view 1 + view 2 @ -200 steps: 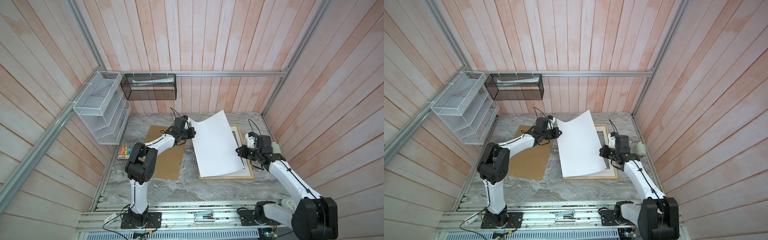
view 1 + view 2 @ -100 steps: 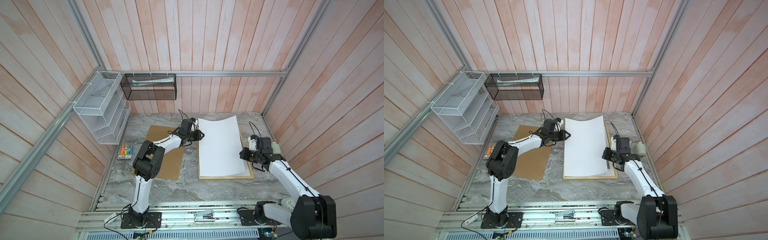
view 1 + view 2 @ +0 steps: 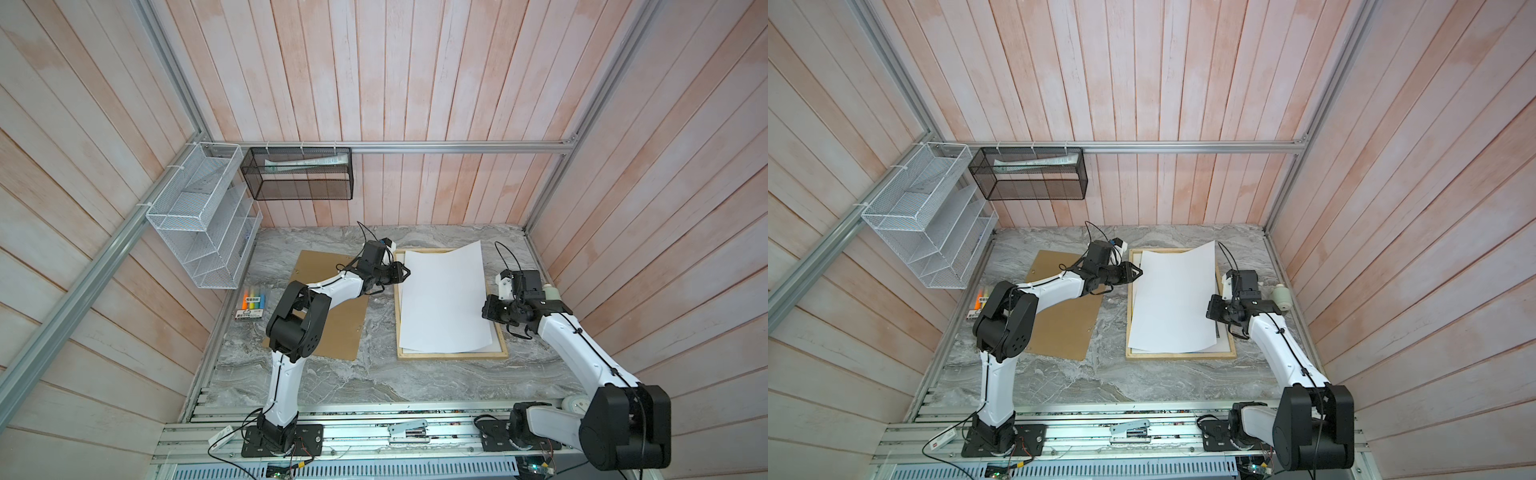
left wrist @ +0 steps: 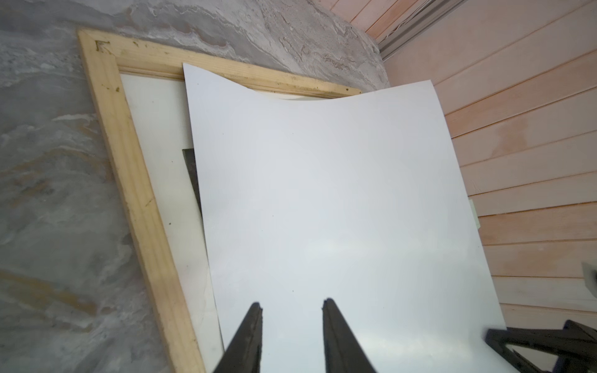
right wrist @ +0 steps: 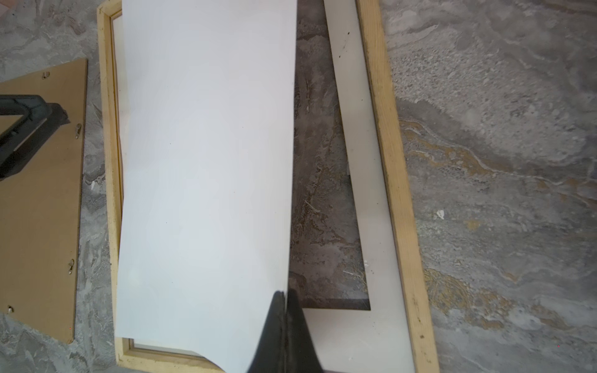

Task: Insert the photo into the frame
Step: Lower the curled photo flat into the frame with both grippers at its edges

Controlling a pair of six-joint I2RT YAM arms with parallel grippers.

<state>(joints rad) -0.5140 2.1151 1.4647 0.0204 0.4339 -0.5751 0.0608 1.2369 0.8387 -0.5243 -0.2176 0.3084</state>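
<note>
The photo (image 3: 444, 299) (image 3: 1173, 299) lies white back up over the frame (image 3: 453, 355) (image 3: 1179, 355), slightly skewed. Its far right corner curls up and its picture side is hidden. My right gripper (image 3: 485, 309) (image 5: 284, 294) is shut on the photo's (image 5: 206, 161) right edge, holding that side a little above the frame (image 5: 397, 193). My left gripper (image 3: 406, 272) (image 4: 292, 302) is open at the left edge of the photo (image 4: 339, 193), beside the frame's (image 4: 129, 155) left rail, with nothing between its fingers.
A white mat (image 5: 365, 193) sits inside the frame. The brown backing board (image 3: 332, 316) lies left of the frame under my left arm. A highlighter pack (image 3: 251, 303) lies at the table's left edge. A white wire rack (image 3: 199, 216) and a black mesh basket (image 3: 299, 174) hang on the walls.
The photo has swung down from a steep tilt and now lies nearly flat over the frame. My left gripper has opened and let go of its left edge. The right gripper stays shut on it.
</note>
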